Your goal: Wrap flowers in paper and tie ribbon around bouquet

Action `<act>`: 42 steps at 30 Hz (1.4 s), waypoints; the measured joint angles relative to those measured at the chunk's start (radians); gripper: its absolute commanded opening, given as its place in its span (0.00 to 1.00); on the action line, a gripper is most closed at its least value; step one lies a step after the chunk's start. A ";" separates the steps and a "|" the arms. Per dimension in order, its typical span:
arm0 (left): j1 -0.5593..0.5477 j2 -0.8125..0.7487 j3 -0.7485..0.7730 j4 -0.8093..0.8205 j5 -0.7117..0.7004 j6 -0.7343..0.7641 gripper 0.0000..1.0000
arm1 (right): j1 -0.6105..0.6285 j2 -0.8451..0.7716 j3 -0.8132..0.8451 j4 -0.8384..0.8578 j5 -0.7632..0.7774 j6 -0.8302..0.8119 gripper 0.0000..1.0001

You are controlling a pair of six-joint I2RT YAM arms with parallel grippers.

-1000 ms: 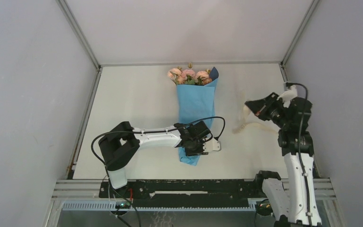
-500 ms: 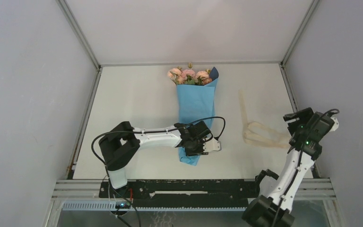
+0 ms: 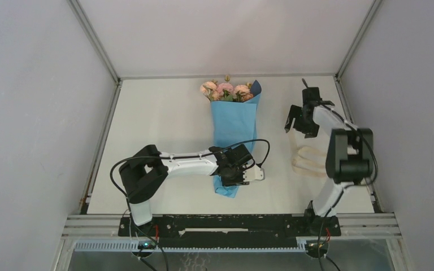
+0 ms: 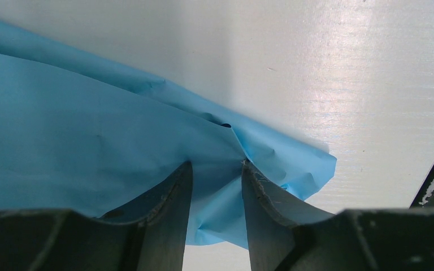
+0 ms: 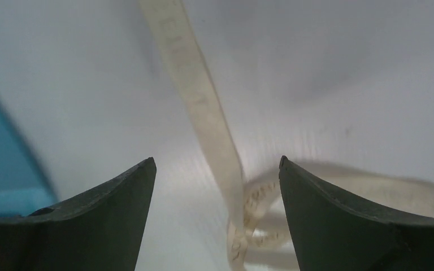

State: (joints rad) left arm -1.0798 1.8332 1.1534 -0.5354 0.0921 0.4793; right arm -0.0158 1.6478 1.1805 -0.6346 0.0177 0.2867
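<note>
A: How does the left gripper stand?

B: Its fingers are drawn in narrow on the pointed near end of the paper, pinching a crumpled fold. That pins the bouquet flat on the table, with the flowers at the far end.

A: And the right gripper?

B: Its jaws are spread wide with nothing between them. It hangs over the ribbon, which lies loose on the table to the right of the bouquet and apart from it. One straight length leads into bunched loops.

A: What could go wrong from here?

B: Most likely the pick-up. The ribbon is thin and flat against the table, so the fingers may close on air or scrape past it. If they catch the loops rather than a single length, the strip may come up tangled and too short to pass round the cone.

A: And on the left side?

B: The wrist view shows a hold on paper only. Whether any stems are inside the pinch cannot be told. A tug from the ribbon could slip or tear that fold, and the wrap might spring open. Nothing holds the wide end, so dragging ribbon across it could roll the bouquet.
</note>
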 measured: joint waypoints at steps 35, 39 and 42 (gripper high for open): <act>0.000 0.006 0.007 -0.008 0.000 0.000 0.45 | 0.316 -0.193 -0.121 -0.117 -0.277 -0.073 1.00; 0.000 0.008 0.008 -0.009 -0.001 0.000 0.45 | 0.292 -0.192 -0.169 0.154 -0.364 0.000 1.00; 0.000 0.008 0.008 -0.009 -0.001 0.000 0.45 | 0.275 -0.097 -0.172 0.327 -0.426 0.072 0.99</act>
State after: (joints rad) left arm -1.0798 1.8412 1.1618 -0.5446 0.0914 0.4789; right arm 0.2596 1.5513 1.0088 -0.3080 -0.4088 0.3588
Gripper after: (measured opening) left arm 0.442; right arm 0.993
